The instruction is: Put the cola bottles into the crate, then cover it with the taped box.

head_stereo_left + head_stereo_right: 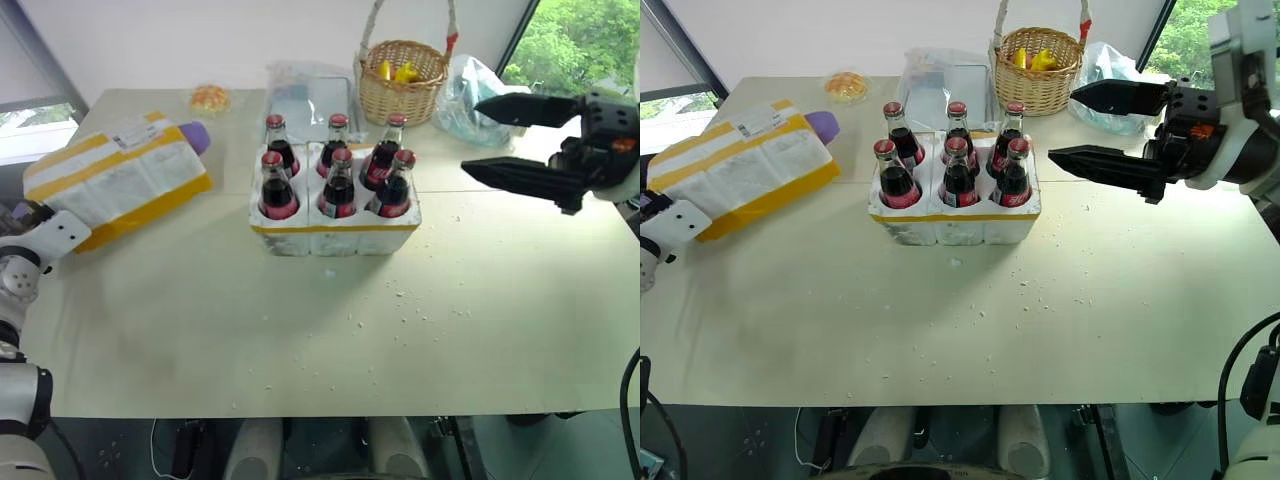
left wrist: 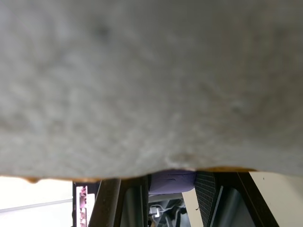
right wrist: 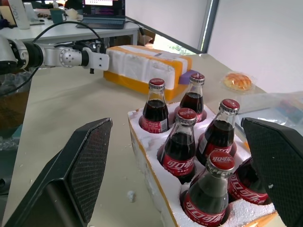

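Observation:
Several cola bottles (image 1: 339, 185) with red caps stand upright in the wells of the white crate (image 1: 335, 238) at the table's middle. The taped box (image 1: 120, 180), white foam with yellow bands and a label, lies at the far left, slightly tilted. My left gripper (image 2: 171, 189) is at the box's near left end, shut on the box, whose foam covers its fingertips in the left wrist view. My right gripper (image 1: 472, 137) hovers open to the right of the crate, pointing toward the bottles, with nothing between its fingers.
A wicker basket (image 1: 403, 80) stands behind the crate, with a plastic bag (image 1: 465, 95) to its right and a clear package (image 1: 305, 90) to its left. An orange snack (image 1: 210, 97) and a purple item (image 1: 195, 135) lie near the box. Foam crumbs dot the table (image 1: 300, 350).

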